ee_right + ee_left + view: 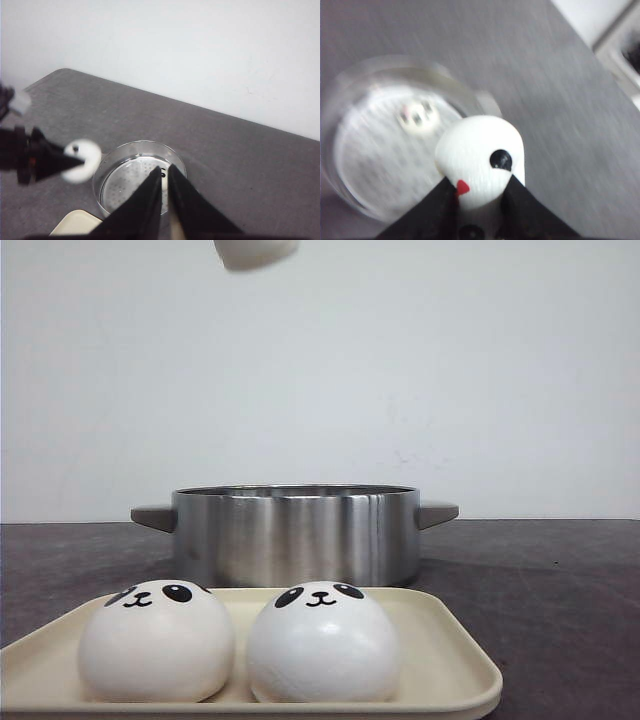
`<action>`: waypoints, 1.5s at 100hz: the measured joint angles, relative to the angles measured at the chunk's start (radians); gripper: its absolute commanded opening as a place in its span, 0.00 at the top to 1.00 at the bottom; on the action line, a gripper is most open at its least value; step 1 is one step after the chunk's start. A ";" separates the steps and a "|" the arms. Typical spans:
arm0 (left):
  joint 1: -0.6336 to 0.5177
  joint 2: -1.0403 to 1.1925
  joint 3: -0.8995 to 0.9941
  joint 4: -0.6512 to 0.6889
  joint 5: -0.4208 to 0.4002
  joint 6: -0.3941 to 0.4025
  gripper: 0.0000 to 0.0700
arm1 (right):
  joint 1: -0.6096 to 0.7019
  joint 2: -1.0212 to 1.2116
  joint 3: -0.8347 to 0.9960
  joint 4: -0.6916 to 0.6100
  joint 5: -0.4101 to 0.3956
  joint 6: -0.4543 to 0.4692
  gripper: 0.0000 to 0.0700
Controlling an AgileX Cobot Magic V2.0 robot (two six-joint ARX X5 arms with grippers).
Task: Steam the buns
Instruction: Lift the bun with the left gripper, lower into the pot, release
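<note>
Grey tabletop (560, 580) with steel steamer pot (295, 535), tray (450, 660) of two buns (320, 645), left pincer (482, 192) clamped on another bun (480, 155), right pincer (165, 180) together.

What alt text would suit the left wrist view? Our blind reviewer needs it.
The left gripper holds a white panda-face bun above a round steel steamer pot on a grey table. Another bun lies inside on the perforated tray; the picture is motion-blurred.

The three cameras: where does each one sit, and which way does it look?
Front view: low at table edge, facing the wall; tray, two buns, pot; no arm.
Left wrist view: above the pot, looking down; left tool grips a bun.
Right wrist view: high, looking down; right tool empty. It shares the held bun.
</note>
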 measured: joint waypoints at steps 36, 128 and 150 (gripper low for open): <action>0.150 0.233 0.130 0.019 -0.005 0.081 0.99 | 0.000 0.000 0.000 0.002 0.000 0.000 0.98; 0.205 0.658 0.130 0.229 0.013 0.095 0.25 | 0.000 0.024 0.000 -0.049 0.029 -0.001 0.98; 0.208 0.658 0.130 0.209 0.013 0.095 0.20 | 0.000 0.023 0.000 -0.049 0.030 -0.001 0.98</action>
